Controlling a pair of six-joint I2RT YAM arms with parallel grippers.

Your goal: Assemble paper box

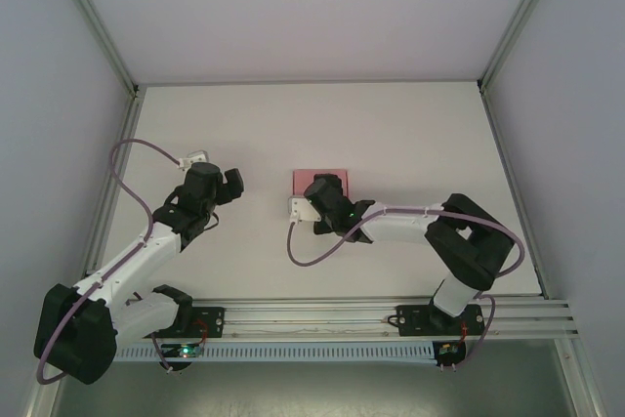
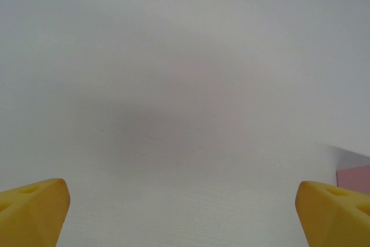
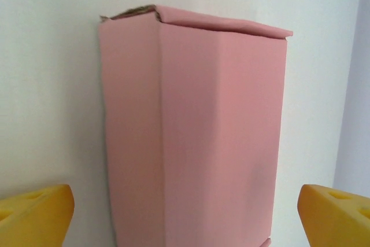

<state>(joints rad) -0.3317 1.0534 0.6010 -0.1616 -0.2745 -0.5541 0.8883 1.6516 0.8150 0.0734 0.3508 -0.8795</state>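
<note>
Both grippers spread wide, holding nothing.
The right gripper (image 3: 185, 217) sets its yellow fingertips (image 3: 34, 212) apart on either side of the flat pink card box (image 3: 196, 131) lying mid-table; the left gripper (image 2: 185, 215) hovers empty over the white table (image 2: 173, 85).

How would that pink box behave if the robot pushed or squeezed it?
The box looks like thin folded card, so probably light and apt to slide on the smooth table. Its creased panels and ragged top corner suggest a firm squeeze would dent it. Flat-sided, it should not roll.
</note>
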